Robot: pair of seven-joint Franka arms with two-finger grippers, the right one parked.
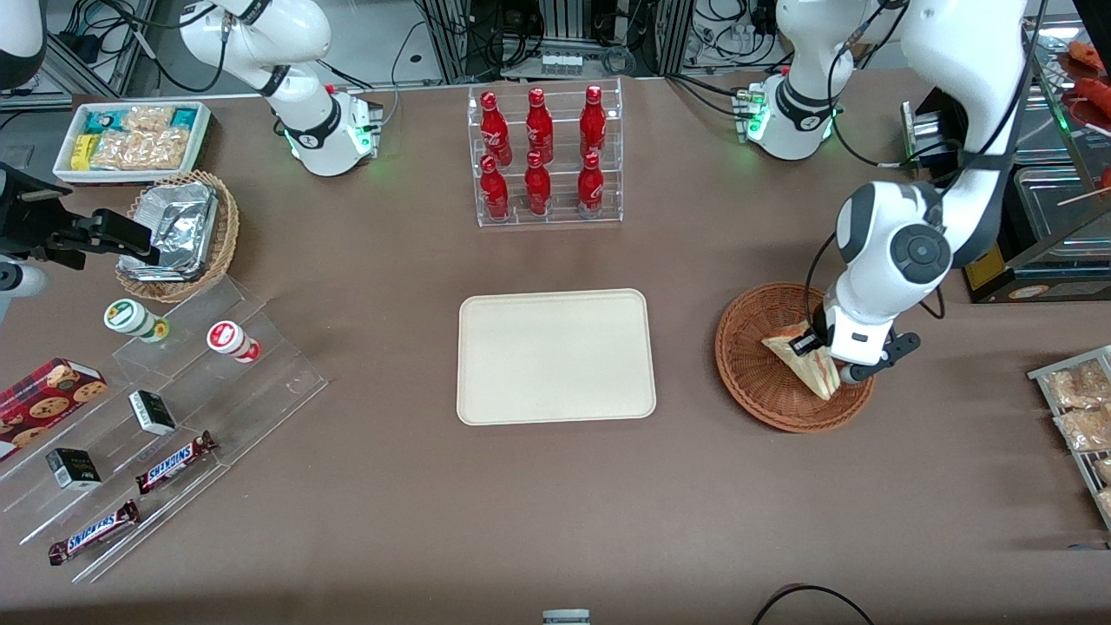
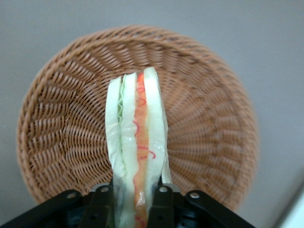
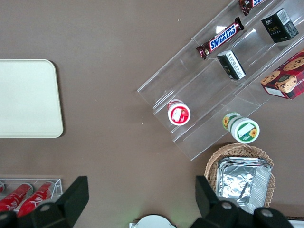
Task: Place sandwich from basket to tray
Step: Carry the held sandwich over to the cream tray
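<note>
The sandwich (image 2: 137, 142) is pinched between the fingers of the pincer (image 2: 132, 199), cut edge shown, just above the basket (image 2: 61, 118). The tray (image 1: 555, 356) lies well apart on the desk (image 1: 555, 503).

Sandwich (image 2: 137, 142) pale bread, red/white/green layers; basket (image 1: 748, 365) reddish-brown weave; tray (image 1: 555, 357) cream; tool (image 2: 134, 202) black; desk (image 1: 555, 503) brown.
</note>
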